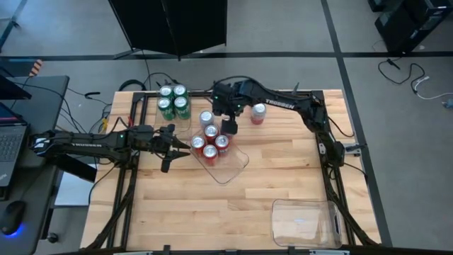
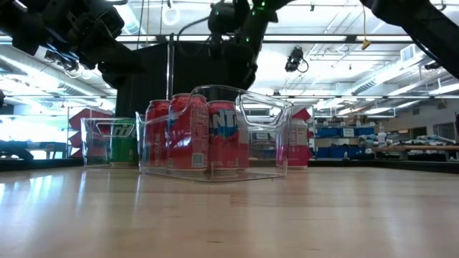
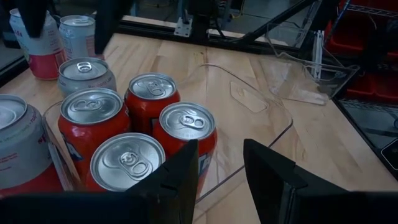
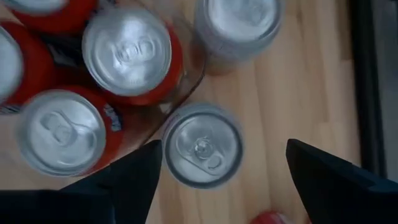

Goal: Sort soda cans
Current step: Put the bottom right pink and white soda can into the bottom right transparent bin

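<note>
Cans sit in three clusters on the wooden worktop (image 1: 233, 205). Furthest left, the left pincer (image 1: 172, 144) hovers just left of the middle tray, its fingers (image 3: 180, 180) set a narrow way apart and holding nothing. Behind it, at the far left, four green cans (image 1: 173, 101) stand packed together, seemingly inside a clear tray (image 2: 107, 143), though the overhead view makes its walls hard to trace. Further right, the clear middle tray (image 1: 230, 164) holds four red cans (image 1: 210, 141) bunched at its far end. A silver-grey can (image 1: 206, 118) stands just beyond that far end, outside the tray wall. The right pincer (image 1: 228, 119) hangs directly over that spot, fingers (image 4: 336, 180) spread wide on either side of a silver-topped can (image 4: 202, 145) below, not touching it. Right of this arm a lone red-and-white can (image 1: 259, 113) stands by itself near the far edge. At the near right corner lies another clear tray (image 1: 306, 223).
</note>
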